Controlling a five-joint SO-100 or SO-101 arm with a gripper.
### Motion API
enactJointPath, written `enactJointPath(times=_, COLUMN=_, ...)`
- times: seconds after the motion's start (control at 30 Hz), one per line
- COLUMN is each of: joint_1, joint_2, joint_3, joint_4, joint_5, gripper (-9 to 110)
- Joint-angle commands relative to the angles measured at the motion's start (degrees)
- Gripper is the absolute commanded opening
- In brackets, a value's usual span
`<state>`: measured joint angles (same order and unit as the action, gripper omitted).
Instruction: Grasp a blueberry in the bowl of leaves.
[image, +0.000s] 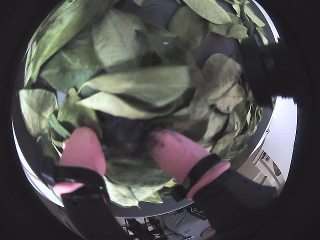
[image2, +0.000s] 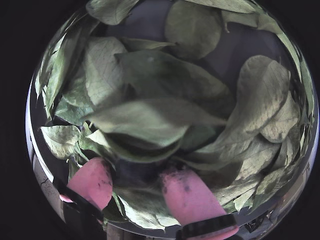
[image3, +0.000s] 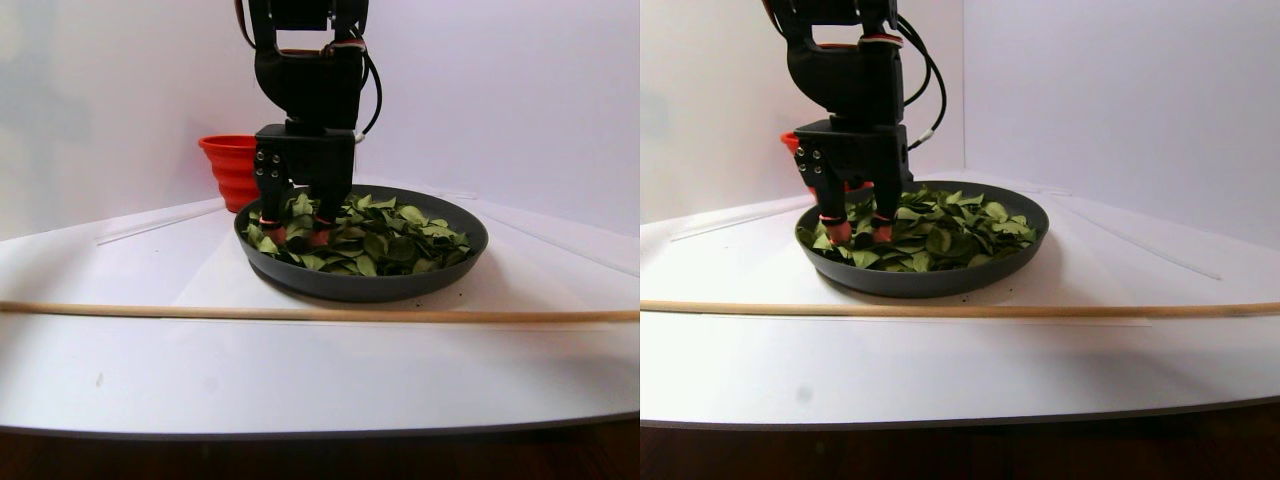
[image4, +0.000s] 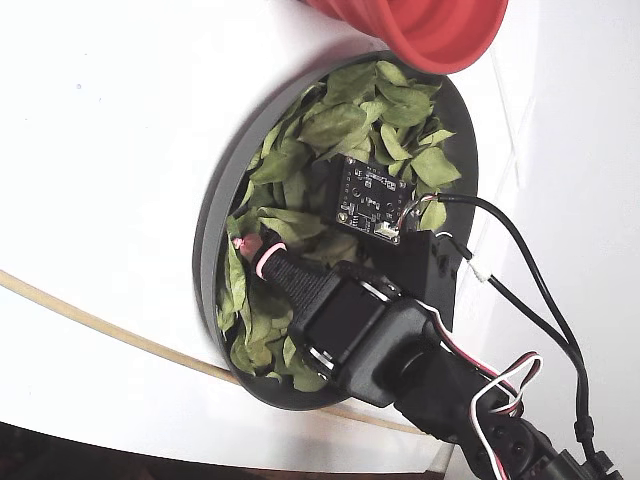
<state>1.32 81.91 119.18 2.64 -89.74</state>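
Observation:
The bowl of leaves (image3: 360, 285) is a wide dark grey bowl full of oval green leaves; its rim also shows in the fixed view (image4: 205, 250). My gripper (image: 121, 134) reaches down into its left side in the stereo pair view (image3: 294, 238). The two pink fingertips (image: 82, 147) stand apart among the leaves. A dark, blurred round shape, the blueberry (image: 126, 140), lies in shadow between the tips, partly under leaves. It shows again in the other wrist view (image2: 139, 173), between the tips of the gripper (image2: 135, 169). I cannot tell whether the tips touch it.
A red ribbed cup (image3: 228, 165) stands behind the bowl on the left, also in the fixed view (image4: 430, 25). A thin wooden stick (image3: 300, 314) lies across the white table in front of the bowl. White walls close the back.

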Motion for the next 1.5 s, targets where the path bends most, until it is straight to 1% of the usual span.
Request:
enactJointPath(times=0.0, joint_1=0.62, joint_2=0.62, joint_3=-0.26, joint_4=-1.14, joint_5=-0.62, gripper=18)
enactJointPath(times=0.43, joint_1=0.79, joint_2=0.18, joint_3=-0.79, joint_4=-1.49, joint_5=-1.05, gripper=13)
enactJointPath(times=1.2, joint_1=0.26, joint_2=6.94, joint_3=-0.35, joint_4=-1.32, joint_5=-3.16, gripper=13)
enactJointPath(times=1.47, joint_1=0.00, joint_2=9.76, joint_3=-0.53, joint_4=0.70, joint_5=-3.34, gripper=13)
